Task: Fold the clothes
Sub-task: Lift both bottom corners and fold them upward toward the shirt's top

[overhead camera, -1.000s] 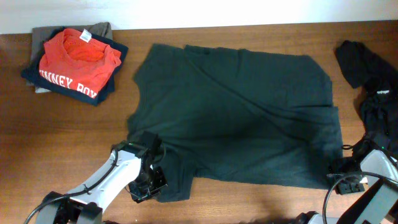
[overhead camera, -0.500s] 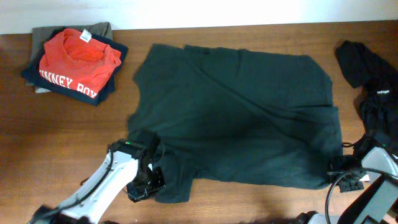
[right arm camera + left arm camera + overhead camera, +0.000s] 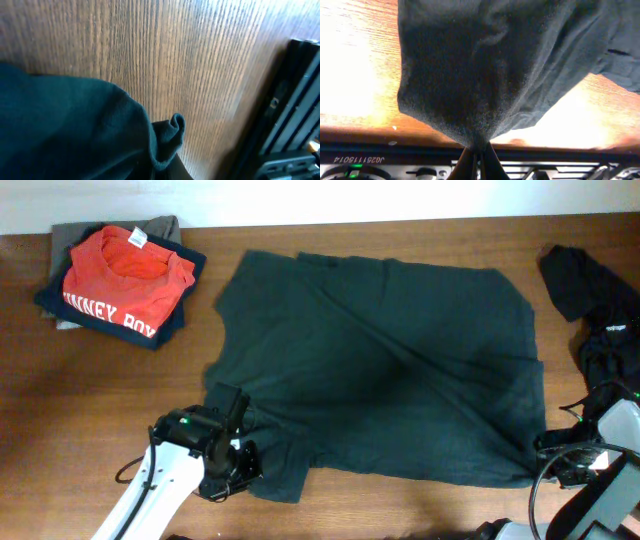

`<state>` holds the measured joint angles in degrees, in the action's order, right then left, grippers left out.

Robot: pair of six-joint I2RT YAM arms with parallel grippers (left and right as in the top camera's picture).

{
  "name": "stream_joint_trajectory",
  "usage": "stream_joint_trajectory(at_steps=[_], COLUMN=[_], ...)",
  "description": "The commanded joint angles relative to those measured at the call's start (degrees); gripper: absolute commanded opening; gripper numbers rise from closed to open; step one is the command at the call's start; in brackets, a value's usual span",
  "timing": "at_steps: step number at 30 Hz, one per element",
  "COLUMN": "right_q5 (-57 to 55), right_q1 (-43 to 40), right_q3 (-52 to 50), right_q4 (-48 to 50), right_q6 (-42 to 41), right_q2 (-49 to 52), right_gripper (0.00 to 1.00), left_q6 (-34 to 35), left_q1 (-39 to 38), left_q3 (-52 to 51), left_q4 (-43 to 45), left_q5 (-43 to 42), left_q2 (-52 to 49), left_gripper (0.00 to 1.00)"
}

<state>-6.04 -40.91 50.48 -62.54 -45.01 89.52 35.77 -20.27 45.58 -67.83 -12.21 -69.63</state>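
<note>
T-shirt [image 3: 380,360] on table [image 3: 100,410], lower corners clamped in left gripper [image 3: 479,156] and right gripper [image 3: 553,463]

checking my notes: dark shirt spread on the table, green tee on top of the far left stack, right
No: the top tee is orange-red, not green, per the overhead view. The dark shirt is spread on the table.

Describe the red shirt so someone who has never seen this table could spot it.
On the wooden table, look to the far left corner, where a stack of folded garments sits. The red shirt lies on top; it alone is bright with white lettering, while the spread T-shirt and the heap at the right edge are dark.
</note>
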Motion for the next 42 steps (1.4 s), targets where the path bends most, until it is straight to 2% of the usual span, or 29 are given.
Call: stream_joint_trajectory(at_steps=[1, 7, 11, 24, 32, 42], right_q5=[-1.5, -1.6, -1.5, 2.0, 2.6, 5.4], right_q1=[-0.4, -0.4, -0.4, -0.3, -0.2, 5.2], right_q3=[2.7, 4.0, 4.0, 4.0, 4.0, 4.0], right_q4=[-1.3, -1.8, -0.7, 2.7, 4.6, 11.6], right_q6=[-0.5, -0.5, -0.5, 1.7, 1.7, 1.6], right_q2=[-2.5, -5.8, -6.0, -6.0, -5.9, -5.9], right_gripper=[0.04, 0.04, 0.04, 0.04, 0.04, 0.04], left_q6=[-1.2, -2.7, -2.6, -2.6, -2.7, -4.7], left_q1=[0.3, 0.3, 0.3, 0.3, 0.3, 0.3], left_q3=[3.9, 9.9, 10.4, 10.4, 10.4, 10.3], left_q4=[-1.0, -4.0, -2.2, 14.2, 19.3, 28.5], left_q5=[0.0, 2.5, 6.3, 13.5, 18.7, 20.7], left_q2=[1.6, 2.1, 2.1, 2.1, 2.0, -3.4], left_gripper=[0.01, 0.01, 0.01, 0.01, 0.01, 0.01])
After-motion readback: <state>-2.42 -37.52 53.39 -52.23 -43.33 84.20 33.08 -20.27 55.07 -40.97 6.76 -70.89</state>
